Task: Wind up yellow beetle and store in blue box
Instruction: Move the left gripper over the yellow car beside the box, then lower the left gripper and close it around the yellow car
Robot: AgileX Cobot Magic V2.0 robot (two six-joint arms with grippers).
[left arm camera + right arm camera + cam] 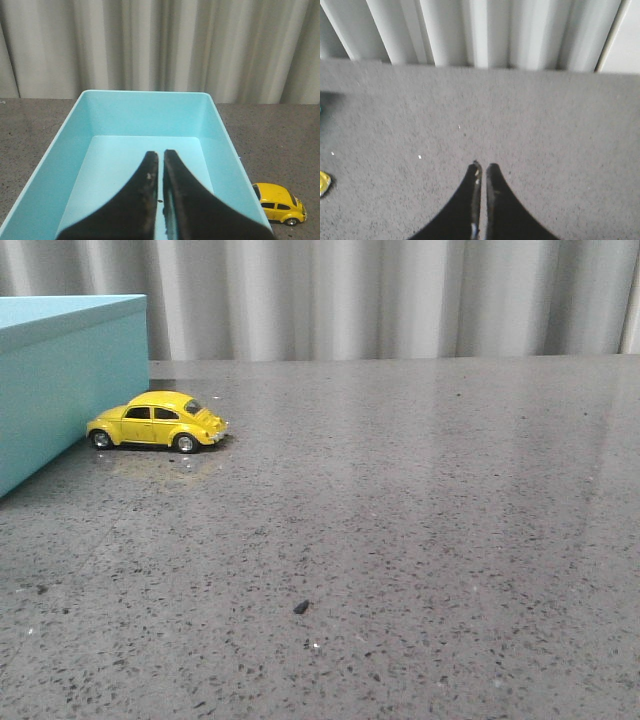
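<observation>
The yellow beetle (158, 421) stands on its wheels on the grey table, right beside the blue box (60, 380) at the far left. In the left wrist view the box (227, 150) is open and empty inside, and the beetle (280, 203) sits just outside its wall. My left gripper (161, 154) is shut and empty, hovering above the inside of the box. My right gripper (483, 166) is shut and empty above bare table; a sliver of the beetle (324, 183) shows at that view's edge. Neither gripper shows in the front view.
The grey speckled table (420, 520) stretches to the right of the car. A small dark speck (300, 607) lies near the front middle. A pale pleated curtain (400, 295) hangs behind the table.
</observation>
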